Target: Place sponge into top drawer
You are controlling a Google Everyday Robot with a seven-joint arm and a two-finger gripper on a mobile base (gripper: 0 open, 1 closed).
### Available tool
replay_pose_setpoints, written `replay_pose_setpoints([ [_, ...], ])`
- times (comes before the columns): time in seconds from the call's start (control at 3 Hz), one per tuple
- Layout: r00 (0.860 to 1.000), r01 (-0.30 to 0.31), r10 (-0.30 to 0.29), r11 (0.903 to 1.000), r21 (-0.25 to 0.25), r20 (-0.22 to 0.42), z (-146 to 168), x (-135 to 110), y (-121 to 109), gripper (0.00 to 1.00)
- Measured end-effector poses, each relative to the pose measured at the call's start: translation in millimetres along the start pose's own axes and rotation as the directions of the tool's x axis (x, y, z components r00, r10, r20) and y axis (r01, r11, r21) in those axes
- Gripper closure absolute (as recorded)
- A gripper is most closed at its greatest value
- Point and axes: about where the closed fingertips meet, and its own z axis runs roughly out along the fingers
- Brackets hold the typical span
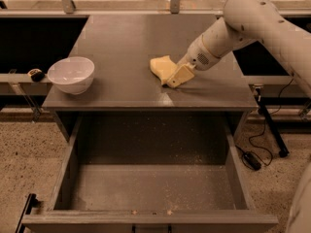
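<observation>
The pale yellow sponge [161, 67] lies on the grey tabletop [121, 42], right of its middle. My gripper [178, 76] comes in from the right on the white arm [243, 23] and rests low at the sponge's right front side, touching or overlapping it. The top drawer [146, 186] is pulled fully open below the table's front edge. Its speckled grey floor holds only a few crumbs.
A white round bowl [71, 74] stands at the tabletop's front left corner. A small yellow-and-black object [35, 74] lies on a ledge left of it. Cables and a stand leg [269, 130] are on the floor to the right.
</observation>
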Motion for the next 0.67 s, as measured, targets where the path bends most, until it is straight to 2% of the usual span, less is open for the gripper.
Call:
replay_pose_setpoints([
  [0.33, 0.995, 0.009, -0.002, 0.998, -0.063, 0.104, -5, 1, 4, 0.88],
  [0.67, 0.969, 0.051, -0.029, 0.995, -0.086, 0.246, -40, 4, 22, 1.0],
])
